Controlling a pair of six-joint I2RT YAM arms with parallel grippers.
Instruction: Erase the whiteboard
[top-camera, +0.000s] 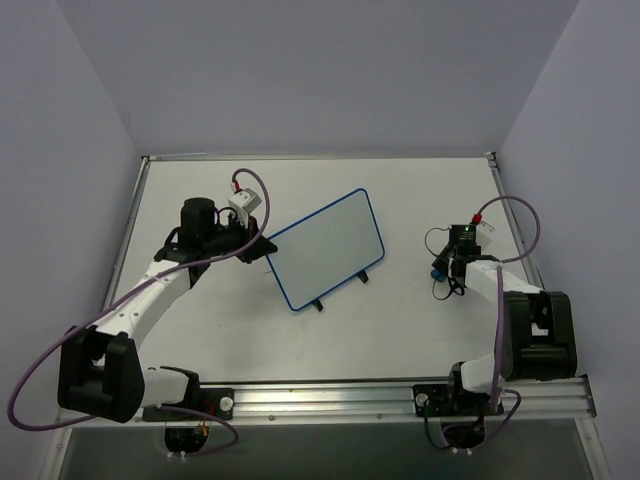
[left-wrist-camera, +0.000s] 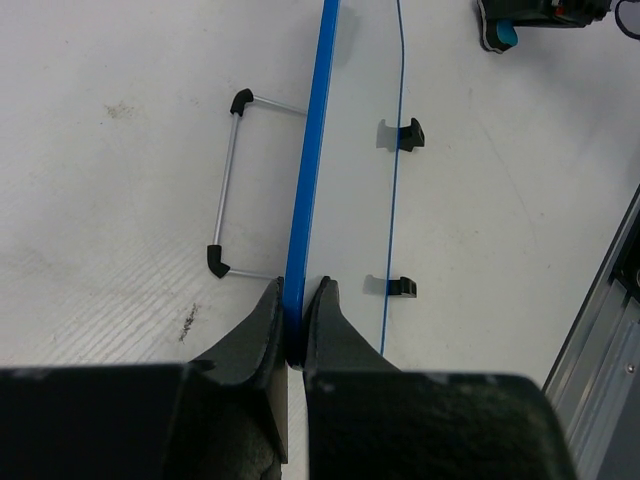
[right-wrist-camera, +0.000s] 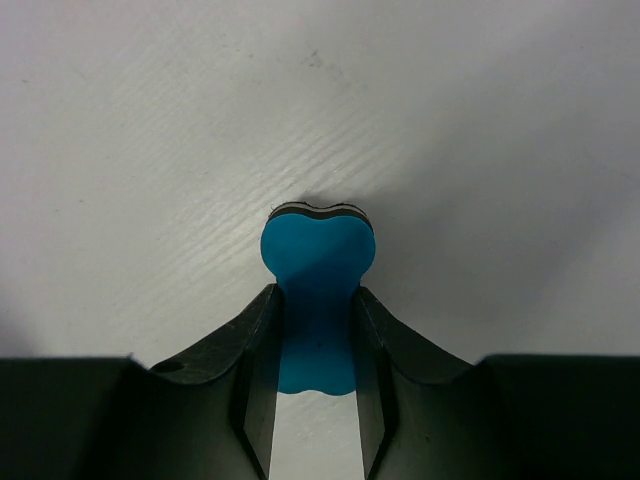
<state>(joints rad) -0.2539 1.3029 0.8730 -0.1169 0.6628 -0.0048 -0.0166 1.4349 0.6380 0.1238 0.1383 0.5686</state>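
The whiteboard (top-camera: 327, 248) lies tilted at the table's middle, white with a blue rim and two black feet, its face blank. My left gripper (top-camera: 252, 246) is shut on its left edge; the left wrist view shows the blue rim (left-wrist-camera: 310, 150) pinched between my fingers (left-wrist-camera: 262, 330). My right gripper (top-camera: 441, 270) is to the right of the board, apart from it, shut on the small blue eraser (right-wrist-camera: 318, 290), whose dark felt end rests on or just above the table.
The wire stand (left-wrist-camera: 232, 185) of the board lies on the table to the left of the rim. The right gripper shows at the top right of the left wrist view (left-wrist-camera: 530, 20). A metal rail (top-camera: 400, 398) runs along the near edge.
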